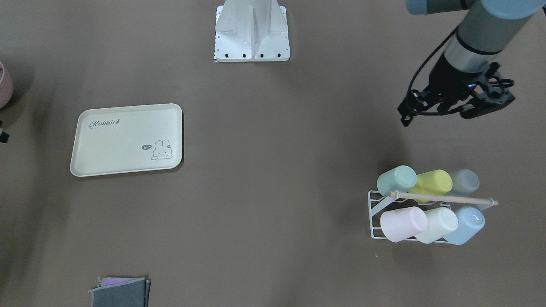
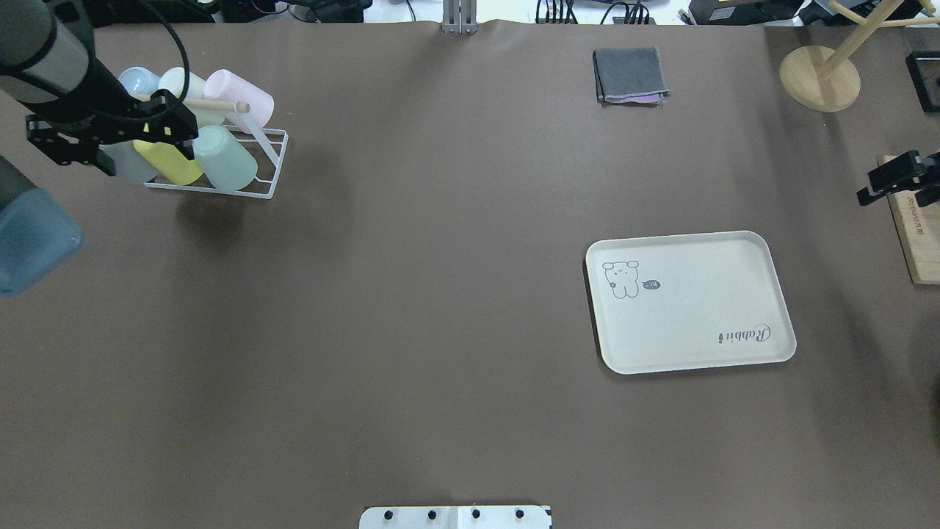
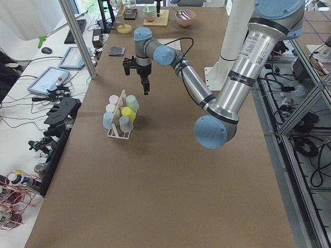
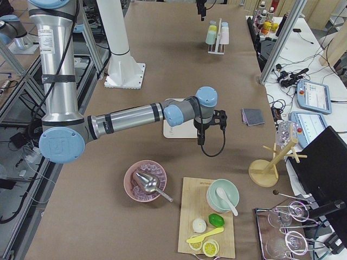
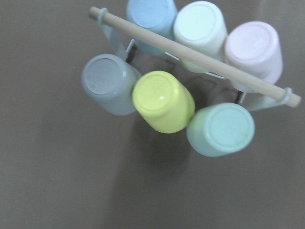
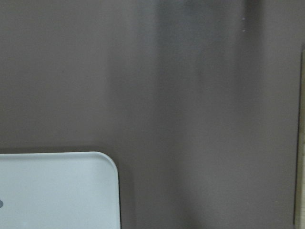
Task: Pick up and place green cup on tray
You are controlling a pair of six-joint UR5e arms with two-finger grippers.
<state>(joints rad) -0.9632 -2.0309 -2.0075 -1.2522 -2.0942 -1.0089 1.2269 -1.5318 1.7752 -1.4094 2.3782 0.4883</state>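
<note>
The green cup (image 1: 396, 180), pale mint, lies tilted in a white wire rack (image 1: 375, 213), at the corner nearest the robot and the tray side; it also shows in the overhead view (image 2: 224, 156) and the left wrist view (image 5: 221, 130). The tray (image 1: 128, 138) lies flat and bare across the table (image 2: 690, 301); its corner shows in the right wrist view (image 6: 57, 191). My left gripper (image 1: 404, 117) hangs above the table on the robot's side of the rack (image 2: 180, 121); it looks open and empty. My right gripper (image 2: 872, 195) hovers beyond the tray's outer edge; it looks open and empty.
The rack holds several other cups: yellow-green (image 1: 433, 184), grey, pink, cream and blue, under a wooden handle bar (image 1: 443, 198). A folded grey cloth (image 2: 631, 73), a wooden stand (image 2: 819, 77) and a cutting board (image 2: 914, 242) are at the far right. The robot base (image 1: 251, 34) stands mid-table.
</note>
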